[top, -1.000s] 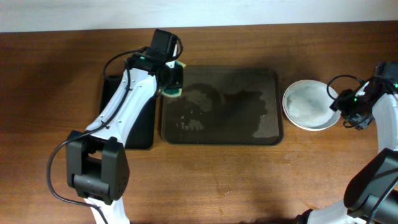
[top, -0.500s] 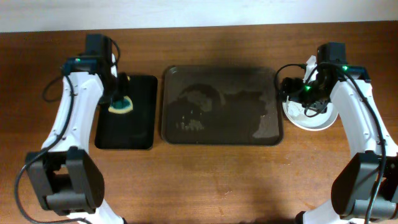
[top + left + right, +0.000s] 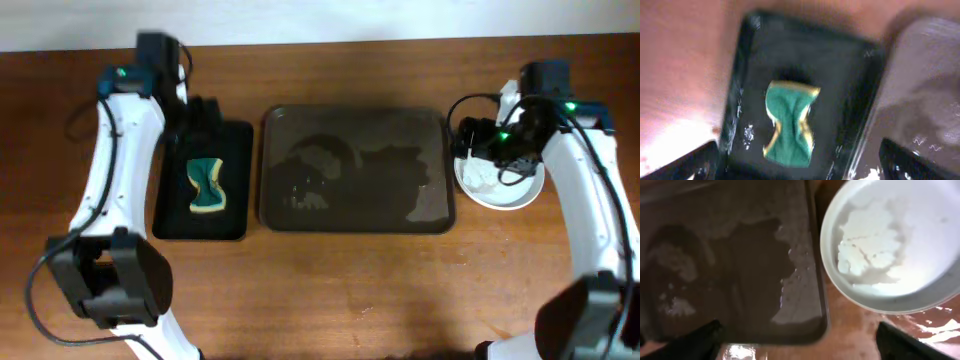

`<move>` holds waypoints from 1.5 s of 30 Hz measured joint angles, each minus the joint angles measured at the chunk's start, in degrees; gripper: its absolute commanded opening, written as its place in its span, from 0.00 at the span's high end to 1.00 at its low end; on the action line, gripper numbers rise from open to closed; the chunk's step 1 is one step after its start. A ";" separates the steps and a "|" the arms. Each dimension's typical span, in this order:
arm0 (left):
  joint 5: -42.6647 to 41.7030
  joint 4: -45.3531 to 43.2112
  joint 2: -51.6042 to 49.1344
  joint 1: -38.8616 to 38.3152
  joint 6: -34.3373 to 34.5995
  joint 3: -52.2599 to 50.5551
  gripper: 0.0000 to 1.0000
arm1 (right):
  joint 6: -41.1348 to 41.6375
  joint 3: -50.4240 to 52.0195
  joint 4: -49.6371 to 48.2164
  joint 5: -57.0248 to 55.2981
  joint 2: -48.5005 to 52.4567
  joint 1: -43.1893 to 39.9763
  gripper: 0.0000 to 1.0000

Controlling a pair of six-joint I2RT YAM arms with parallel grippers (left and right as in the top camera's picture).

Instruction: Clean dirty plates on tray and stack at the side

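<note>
White plates (image 3: 500,180) sit stacked on the table just right of the dark brown tray (image 3: 380,130); the top plate (image 3: 895,245) holds white foam and water. No plate lies on the tray (image 3: 730,265), which shows wet, soapy patches. My right gripper (image 3: 480,140) hovers open over the stack's left edge; in the right wrist view this gripper (image 3: 797,347) holds nothing. My left gripper (image 3: 204,120) is open above the far end of the black tray (image 3: 175,215). A green and yellow sponge (image 3: 206,186) lies loose on it, ahead of the open left gripper (image 3: 800,170).
The black tray (image 3: 850,80) lies directly left of the brown tray (image 3: 925,90), their rims close together. Bare wooden table runs along the front edge and to the far left. Both arms reach in from the front corners.
The left gripper has opened and let the sponge drop flat onto the black tray, then drawn back from it. The right gripper has opened a little wider over the plates.
</note>
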State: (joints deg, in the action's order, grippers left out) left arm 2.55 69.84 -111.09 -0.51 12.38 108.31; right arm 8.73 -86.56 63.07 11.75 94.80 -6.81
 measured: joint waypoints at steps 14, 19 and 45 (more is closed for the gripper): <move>-3.15 6.25 3.93 -5.95 0.26 21.18 0.00 | -0.44 -3.34 14.38 11.23 -38.80 0.00 0.01; -3.23 6.27 3.93 -5.97 0.26 21.18 0.01 | -5.44 -3.10 14.29 9.51 -44.33 0.00 0.01; -3.26 6.45 3.89 -5.97 0.28 21.18 0.01 | -10.45 85.64 -60.13 7.85 -93.96 0.07 0.01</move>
State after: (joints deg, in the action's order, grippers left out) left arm -0.71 76.29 -107.20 -6.48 12.67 129.49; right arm -1.72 -0.93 2.94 19.59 0.84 -6.74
